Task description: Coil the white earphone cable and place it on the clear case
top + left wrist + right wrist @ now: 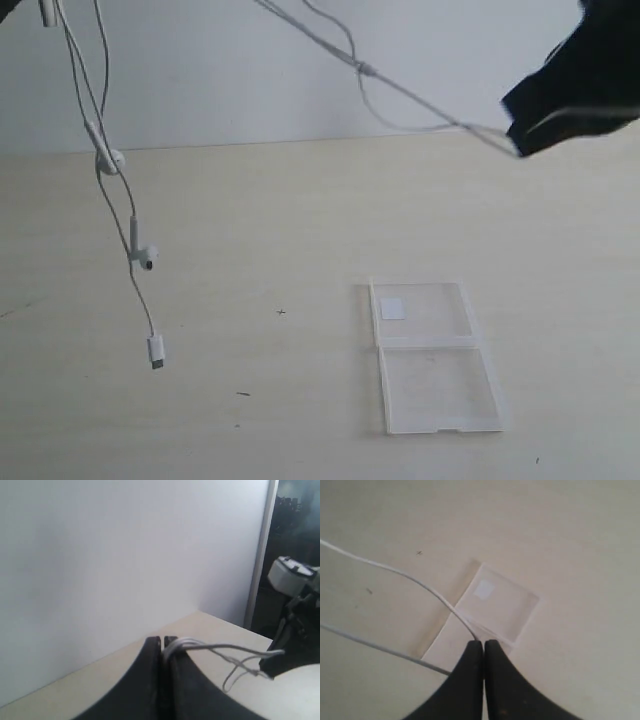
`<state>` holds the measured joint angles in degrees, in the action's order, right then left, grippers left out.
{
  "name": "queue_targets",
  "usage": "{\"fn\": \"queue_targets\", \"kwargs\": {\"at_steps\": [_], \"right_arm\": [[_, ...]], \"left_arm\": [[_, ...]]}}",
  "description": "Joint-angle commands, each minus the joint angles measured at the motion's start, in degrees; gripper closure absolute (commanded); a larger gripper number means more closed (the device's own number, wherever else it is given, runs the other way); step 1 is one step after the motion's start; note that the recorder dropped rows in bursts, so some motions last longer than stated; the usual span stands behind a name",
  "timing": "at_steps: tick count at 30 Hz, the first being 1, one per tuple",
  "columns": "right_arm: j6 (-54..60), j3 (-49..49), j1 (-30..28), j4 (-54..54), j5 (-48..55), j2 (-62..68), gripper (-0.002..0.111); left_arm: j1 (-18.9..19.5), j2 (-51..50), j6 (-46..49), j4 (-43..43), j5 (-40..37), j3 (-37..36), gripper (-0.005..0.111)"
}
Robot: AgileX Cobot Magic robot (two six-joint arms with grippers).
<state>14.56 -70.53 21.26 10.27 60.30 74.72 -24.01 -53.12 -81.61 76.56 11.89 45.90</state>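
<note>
The white earphone cable (400, 95) is strung in the air between both grippers. My left gripper (163, 640) is shut on several strands of it; in the exterior view it is above the top left corner, out of frame. From there the earbuds (146, 256), remote and plug (157, 352) dangle above the table. My right gripper (518, 140), at the upper right, is shut on the cable (427, 590) high above the table. The clear case (430, 355) lies open and flat on the table, below the right gripper, with a white sticker (391, 307) in its far half.
A pale wooden table (250, 300) meets a white wall (250, 70) at the back. In the left wrist view the other arm (295, 625) stands near a dark doorway at the table's end.
</note>
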Motion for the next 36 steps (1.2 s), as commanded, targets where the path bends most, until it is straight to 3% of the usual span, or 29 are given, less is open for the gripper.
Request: {"fn": "queue_targets", "kwargs": {"at_steps": [1, 6, 10, 12, 16, 18, 22, 28, 32, 36], "right_arm": [[9.2, 3.5, -0.3, 8.3, -3.0, 4.7, 0.108], [13.2, 4.4, -0.3, 13.1, -3.4, 8.4, 0.108], [19.0, 4.4, -0.3, 20.1, -2.2, 10.8, 0.108], [23.3, 4.4, -0.3, 25.8, -0.6, 12.1, 0.102], [26.4, 4.4, -0.3, 32.3, 0.7, 14.1, 0.066], [26.4, 4.4, -0.3, 32.3, 1.4, 13.8, 0.056], [28.1, 4.4, -0.3, 32.9, 0.5, 12.1, 0.054], [46.1, 4.4, -0.3, 44.7, -0.5, 11.5, 0.052], [58.8, 4.4, -0.3, 52.9, -0.5, 11.5, 0.038], [62.1, 4.4, -0.3, 58.6, -0.5, 11.5, 0.031]], "left_arm": [[0.1, 1.4, -8.8, 7.3, 0.5, -1.4, 0.107], [0.1, 1.5, -23.4, 21.6, 2.7, -2.1, 0.107], [0.1, 1.5, -26.5, 23.4, 3.3, -2.1, 0.107], [0.1, 1.5, -26.5, 23.4, 2.3, -1.7, 0.107], [0.1, 1.5, -26.5, 23.4, -0.1, -1.7, 0.107], [0.1, 1.5, -26.5, 23.4, -1.6, -1.7, 0.107], [0.1, 1.5, -26.5, 23.4, -1.6, -1.7, 0.107], [0.1, 1.5, -26.5, 23.4, -1.6, -1.7, 0.107], [0.1, 1.5, -26.5, 23.4, -2.7, -1.7, 0.107], [0.1, 1.5, -26.3, 23.4, -3.6, -1.7, 0.107]]}}
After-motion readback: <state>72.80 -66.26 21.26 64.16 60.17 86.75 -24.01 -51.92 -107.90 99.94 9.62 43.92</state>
